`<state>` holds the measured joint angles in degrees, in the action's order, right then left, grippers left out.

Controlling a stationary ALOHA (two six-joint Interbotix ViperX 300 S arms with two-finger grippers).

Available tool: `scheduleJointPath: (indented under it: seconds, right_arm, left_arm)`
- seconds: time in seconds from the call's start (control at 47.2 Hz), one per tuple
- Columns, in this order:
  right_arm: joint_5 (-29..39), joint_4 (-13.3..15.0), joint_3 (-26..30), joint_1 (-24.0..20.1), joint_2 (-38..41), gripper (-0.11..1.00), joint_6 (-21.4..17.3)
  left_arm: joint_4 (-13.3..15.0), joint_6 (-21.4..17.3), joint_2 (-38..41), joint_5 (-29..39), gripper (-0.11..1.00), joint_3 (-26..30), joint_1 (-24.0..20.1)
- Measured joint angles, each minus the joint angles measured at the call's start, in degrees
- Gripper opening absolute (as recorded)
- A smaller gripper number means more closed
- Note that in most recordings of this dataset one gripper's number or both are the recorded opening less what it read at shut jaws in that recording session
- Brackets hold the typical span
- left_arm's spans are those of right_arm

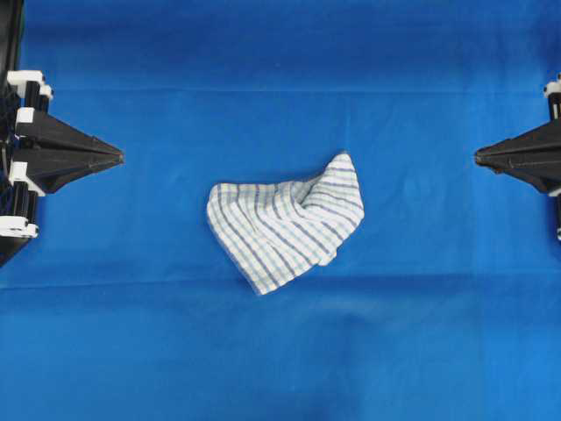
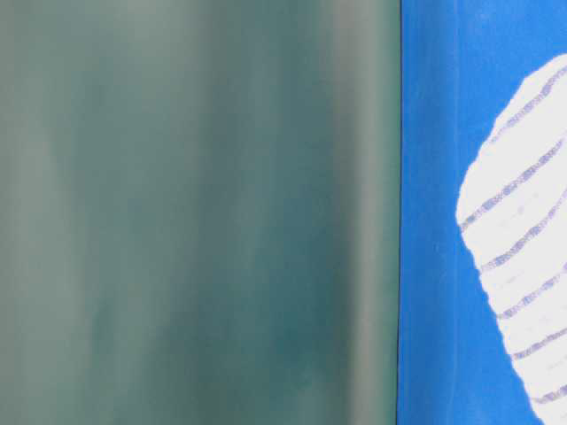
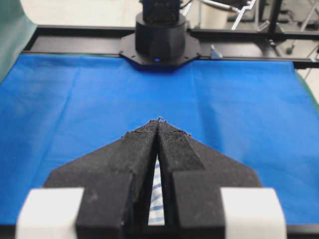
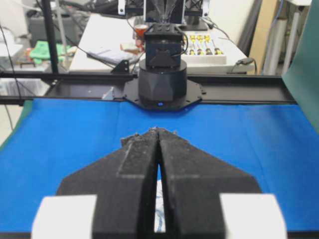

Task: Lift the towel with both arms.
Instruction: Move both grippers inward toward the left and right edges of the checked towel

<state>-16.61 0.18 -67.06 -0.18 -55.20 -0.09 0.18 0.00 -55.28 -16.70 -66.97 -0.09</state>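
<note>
The towel [image 1: 285, 221], white with thin blue and grey checks, lies crumpled in the middle of the blue table cover [image 1: 280, 351]. One corner of it stands up at the right. My left gripper [image 1: 119, 158] is shut and empty at the left edge, pointing at the towel from well away. My right gripper [image 1: 478, 156] is shut and empty at the right edge, also far from it. In each wrist view the fingertips [image 3: 158, 121] [image 4: 158, 130] meet, and a strip of towel [image 3: 157, 196] [image 4: 159, 209] shows far below through the slit behind them. The table-level view shows part of the towel [image 2: 523, 230] sharply.
Each wrist view shows the opposite arm's black base [image 3: 160, 37] [image 4: 162, 79] at the far side of the cover. A green backdrop [image 2: 195, 212] fills most of the table-level view. A bench with tools [image 4: 204, 47] stands beyond the table.
</note>
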Motion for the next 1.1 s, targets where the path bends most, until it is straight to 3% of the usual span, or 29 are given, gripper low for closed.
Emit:
scheduleJointPath:
  seconds: [0.381, 0.678, 0.762, 0.847, 0.995, 1.059, 1.101]
  right_arm:
    - [6.9, 0.1, 3.8, 0.2, 3.6, 0.00, -0.2]
    - [7.6, -0.1, 6.4, 0.2, 14.8, 0.00, -0.4]
    - [7.6, -0.2, 7.1, 0.2, 18.6, 0.01, -0.5]
    - [7.8, -0.4, 8.2, 0.2, 22.9, 0.04, -0.9]
    - [10.9, -0.4, 11.4, 0.2, 31.9, 0.46, -1.2]
    - [12.9, -0.4, 13.0, 0.1, 35.8, 0.61, -1.2]
    - [14.0, -0.4, 13.9, -0.1, 38.2, 0.64, -1.2]
  left_arm:
    - [1.1, 0.1, 2.9, 0.4, 0.00, 1.2, 0.0]
    - [1.1, 0.3, 16.0, 0.4, 0.04, 3.3, -0.1]
    - [1.1, 0.4, 19.9, 0.4, 0.20, 4.4, -0.1]
    - [1.1, 0.4, 24.2, 0.4, 0.43, 5.6, -0.1]
    - [1.1, 0.4, 31.3, 0.4, 0.84, 7.7, 0.1]
    - [1.1, 0.2, 34.4, 0.3, 0.87, 8.5, 0.2]
    - [1.1, 0.4, 36.6, 0.2, 0.86, 9.1, 0.1]
